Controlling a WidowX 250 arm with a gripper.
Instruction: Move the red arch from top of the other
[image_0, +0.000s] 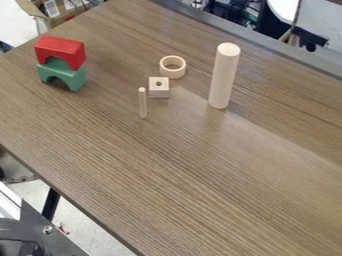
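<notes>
- Table: a wide wood-grain table (200, 165) bears everything here; the green arch (75, 77) stands on it, close to its upper-left edge in the view.
- Tall cylinder: the thick pale cylinder (224, 77) stands on end, well apart from the green arch, to its right and a bit nearer the viewer.
- Red arch: the red arch (61, 45) sits right on top of the green arch, touching it. The lifting off looks not yet done, so I'd judge the whole job is left: grip the red arch, raise it clear, set it down away from the green arch. Its opening faces down and its legs rest on the piece below. The long axis lies level, running from upper left to lower right in the view, roughly in line with the green arch's own. As for the pincer, I cannot tell whether it is wide, narrow or holding anything.
- Green arch: upright too, opening down, both legs on the table, bearing the red one.
- Ring: the pale ring (173, 73) is to the right of the green arch, well apart.
- Cube: the small holed cube (159, 91) is also right of the green arch, slightly nearer the viewer.
- Peg: the thin peg (143, 103) stands upright, right of the green arch and nearer the viewer.
</notes>
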